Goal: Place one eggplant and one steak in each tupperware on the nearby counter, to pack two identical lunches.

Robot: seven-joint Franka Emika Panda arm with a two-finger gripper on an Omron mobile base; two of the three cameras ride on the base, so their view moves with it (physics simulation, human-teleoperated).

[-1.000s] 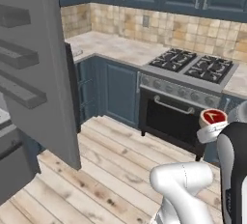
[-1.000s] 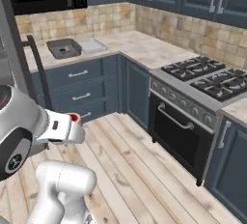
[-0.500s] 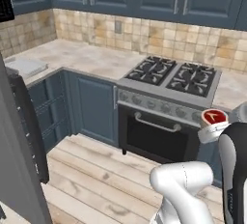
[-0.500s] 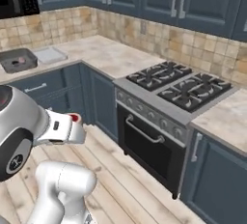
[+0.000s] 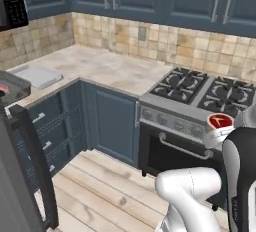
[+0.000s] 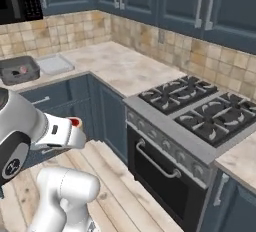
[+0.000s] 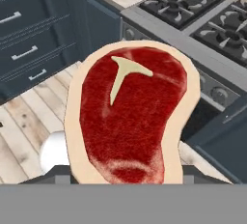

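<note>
My bench [image 6: 120,66], beige veined stone, wraps the corner over blue-grey drawers, with the gas stove [image 6: 192,108] set just beside it. At its far left end sits the dark grey tupperware [image 6: 19,69] (something small and reddish shows inside), and the pale grey tupperware [image 6: 54,64] lies just beside it. My claw [image 5: 220,126] is clamped on a steak [image 7: 132,117], red with a pale fat rim and a T-shaped bone, held over the wooden floor [image 7: 29,117] in front of the stove.
</note>
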